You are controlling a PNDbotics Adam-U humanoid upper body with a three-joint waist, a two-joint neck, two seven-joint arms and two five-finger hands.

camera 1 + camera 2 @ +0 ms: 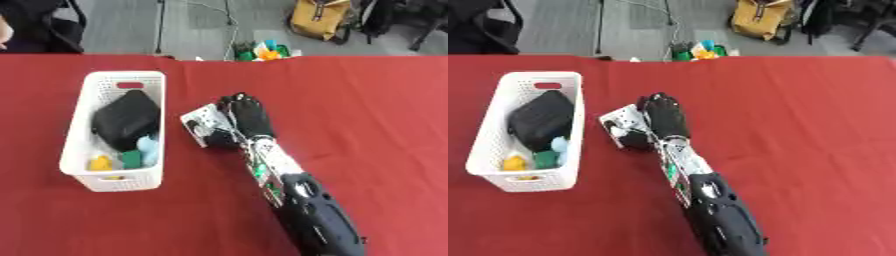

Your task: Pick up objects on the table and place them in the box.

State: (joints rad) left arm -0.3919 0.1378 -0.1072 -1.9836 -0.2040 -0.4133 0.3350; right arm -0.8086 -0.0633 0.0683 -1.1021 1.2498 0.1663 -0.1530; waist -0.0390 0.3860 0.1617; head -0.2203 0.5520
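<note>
A white box-shaped object (198,121) with dark marks lies on the red table (367,110), just right of the basket. My right hand (246,116) reaches in from the lower right and lies against the object's right side. Its fingers are curled over the top edge and the thumb (213,138) is on the near end. The white perforated basket (80,125) stands at the left. It holds a black pouch (128,119), a light blue piece (148,148), a green piece (131,159) and a yellow piece (100,163). My left hand shows in neither view.
Wide red cloth stretches to the right of my arm and in front of the basket. Past the table's far edge are small colourful items (262,51) on the floor, a yellow bag (320,17) and stand legs.
</note>
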